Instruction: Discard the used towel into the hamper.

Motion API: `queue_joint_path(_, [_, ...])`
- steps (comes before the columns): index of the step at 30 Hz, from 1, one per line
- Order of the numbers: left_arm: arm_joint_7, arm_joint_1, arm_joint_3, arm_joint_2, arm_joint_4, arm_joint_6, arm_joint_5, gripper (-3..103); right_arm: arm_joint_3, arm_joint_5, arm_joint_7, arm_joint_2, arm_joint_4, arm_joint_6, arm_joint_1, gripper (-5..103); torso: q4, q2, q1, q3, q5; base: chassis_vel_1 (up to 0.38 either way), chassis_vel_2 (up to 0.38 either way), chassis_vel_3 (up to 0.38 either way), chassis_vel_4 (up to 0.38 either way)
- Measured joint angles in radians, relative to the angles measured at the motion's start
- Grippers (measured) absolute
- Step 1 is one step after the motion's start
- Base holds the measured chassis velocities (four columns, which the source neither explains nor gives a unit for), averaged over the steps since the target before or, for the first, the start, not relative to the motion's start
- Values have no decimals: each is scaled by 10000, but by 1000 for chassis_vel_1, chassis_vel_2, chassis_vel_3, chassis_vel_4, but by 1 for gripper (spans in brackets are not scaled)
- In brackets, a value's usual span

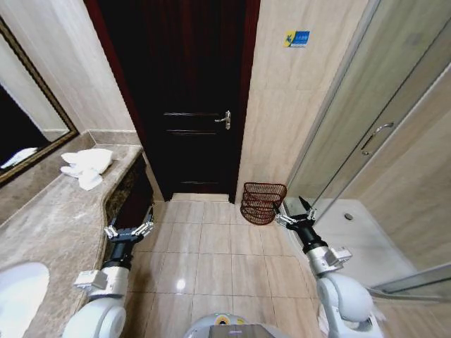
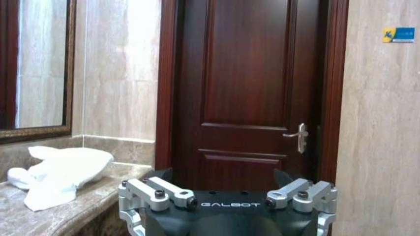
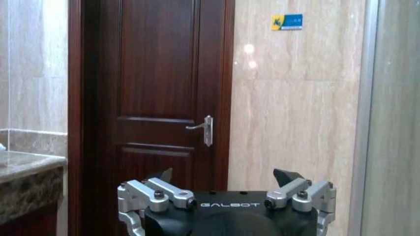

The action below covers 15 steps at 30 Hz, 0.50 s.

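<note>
Head view: the white towel (image 1: 86, 167) lies crumpled on the counter (image 1: 49, 225) at left; the hamper (image 1: 263, 203) stands by the door (image 1: 187, 98). Left gripper (image 1: 130, 229) and right gripper (image 1: 296, 215) hover, fingers open, empty.

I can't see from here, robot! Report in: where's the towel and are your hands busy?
Left end effector open, empty, beside counter. Right end effector open, empty, near hamper. Towel on counter, untouched. Floor between looks free.

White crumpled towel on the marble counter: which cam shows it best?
Left wrist view: the white crumpled towel is large and near, lying on the marble counter. The head view has it small, far along the counter.
</note>
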Motion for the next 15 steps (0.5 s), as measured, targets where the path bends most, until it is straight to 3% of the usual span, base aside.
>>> queue_joint_path(15, [302,96,-100,-57,364,-688,70,100,66,33,-42,37,-81,-84,78,100,0,0,0,0,0,0,0,0,0])
